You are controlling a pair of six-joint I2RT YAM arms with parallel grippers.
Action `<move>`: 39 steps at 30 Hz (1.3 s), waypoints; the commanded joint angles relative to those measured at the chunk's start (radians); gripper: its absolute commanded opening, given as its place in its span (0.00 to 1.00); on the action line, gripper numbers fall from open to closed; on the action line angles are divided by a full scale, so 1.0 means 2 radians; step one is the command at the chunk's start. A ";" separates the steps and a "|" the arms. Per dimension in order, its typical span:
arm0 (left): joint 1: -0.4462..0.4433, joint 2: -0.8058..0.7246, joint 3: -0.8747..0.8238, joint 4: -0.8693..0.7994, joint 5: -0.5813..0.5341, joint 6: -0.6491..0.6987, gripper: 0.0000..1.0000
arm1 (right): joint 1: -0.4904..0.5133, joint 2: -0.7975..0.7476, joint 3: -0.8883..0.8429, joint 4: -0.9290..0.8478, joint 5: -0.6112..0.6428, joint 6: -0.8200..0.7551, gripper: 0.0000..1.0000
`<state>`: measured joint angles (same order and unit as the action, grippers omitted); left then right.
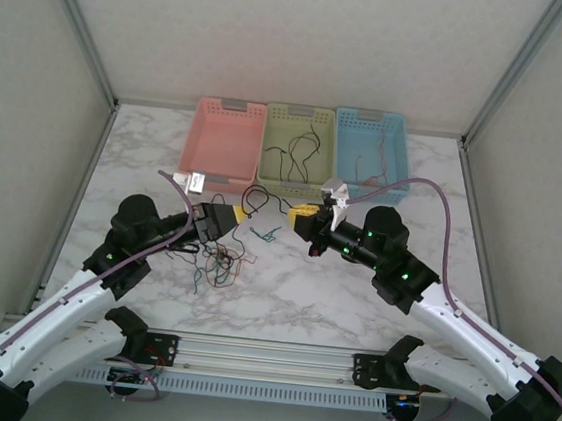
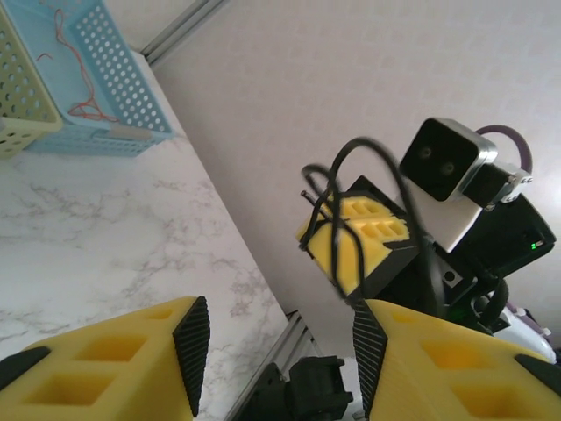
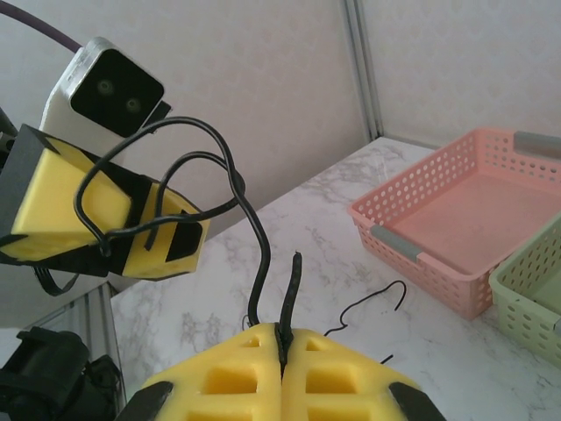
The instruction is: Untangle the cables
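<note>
My right gripper [image 3: 282, 346] is clamped shut on one end of a thin, curly black wire [image 3: 237, 186]. The wire arcs across to my left gripper [image 2: 279, 326], whose yellow padded jaws stand apart with nothing between them. The remaining coloured wires [image 1: 220, 259] lie clumped on the marble table [image 1: 352, 298]. I expect the wires to be light, limp and springy. Grip near a free end.

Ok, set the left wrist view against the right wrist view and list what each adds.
Left wrist: the blue basket with a red cable inside. Right wrist: the pink basket and a loose black strand on the table. Both: the green basket's corner, and the black cable pinched in the shut right claw, looping towards the left claw.
</note>
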<state>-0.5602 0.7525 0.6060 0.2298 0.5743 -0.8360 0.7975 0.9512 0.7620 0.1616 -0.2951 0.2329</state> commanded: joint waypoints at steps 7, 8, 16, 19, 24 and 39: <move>-0.003 0.020 0.011 0.065 0.023 -0.022 0.49 | 0.005 -0.008 -0.007 0.028 -0.013 0.012 0.00; -0.004 0.022 0.011 0.070 0.024 -0.024 0.48 | 0.005 -0.007 -0.008 0.027 -0.013 0.012 0.00; -0.010 0.021 0.014 0.064 0.020 -0.019 0.45 | 0.004 0.009 -0.007 0.018 -0.023 0.010 0.00; -0.011 0.021 0.016 0.058 0.018 -0.015 0.43 | 0.004 0.015 -0.007 0.019 -0.030 0.010 0.00; -0.013 0.022 0.020 0.049 0.016 -0.008 0.32 | 0.005 0.029 -0.004 0.016 -0.045 0.011 0.00; -0.014 0.013 0.017 0.022 0.007 0.005 0.10 | 0.004 0.019 -0.017 0.008 -0.051 0.010 0.00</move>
<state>-0.5808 0.7902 0.6113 0.2836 0.5938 -0.8551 0.7975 1.0069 0.7444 0.1734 -0.3687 0.2508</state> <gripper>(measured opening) 0.107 0.056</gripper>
